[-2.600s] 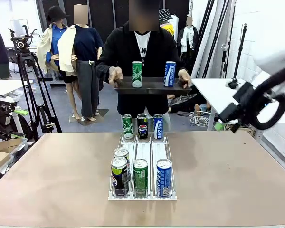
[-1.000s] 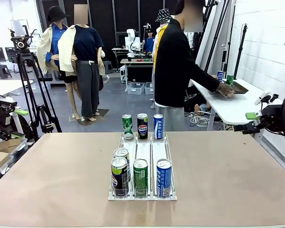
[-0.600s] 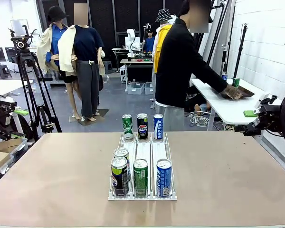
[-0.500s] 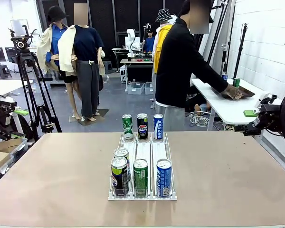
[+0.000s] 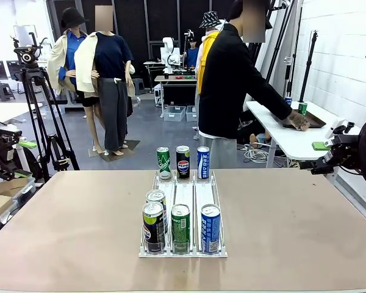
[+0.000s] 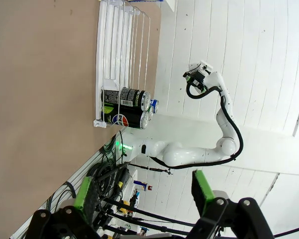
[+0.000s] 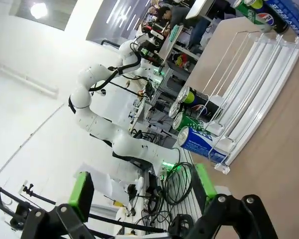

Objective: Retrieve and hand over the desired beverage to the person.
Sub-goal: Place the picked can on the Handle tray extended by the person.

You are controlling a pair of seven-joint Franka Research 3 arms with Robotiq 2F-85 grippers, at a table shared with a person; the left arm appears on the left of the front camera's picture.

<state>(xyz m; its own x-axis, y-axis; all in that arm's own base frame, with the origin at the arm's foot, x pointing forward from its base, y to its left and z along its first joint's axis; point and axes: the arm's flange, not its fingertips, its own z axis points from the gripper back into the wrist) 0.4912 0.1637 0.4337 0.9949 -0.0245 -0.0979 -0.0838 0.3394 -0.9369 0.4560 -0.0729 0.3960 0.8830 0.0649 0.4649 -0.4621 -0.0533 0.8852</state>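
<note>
Right end effector (image 5: 327,154) open beside table (image 5: 79,220), empty.

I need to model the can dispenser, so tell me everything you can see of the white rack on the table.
The white rack is a thin wire frame with three parallel lanes, lying flat mid-table and running from the robot's side toward the person's side. Four upright cans fill its near end, three stand at its far end, and the middle stretch of the lanes is bare. Neither gripper touches it.
</note>
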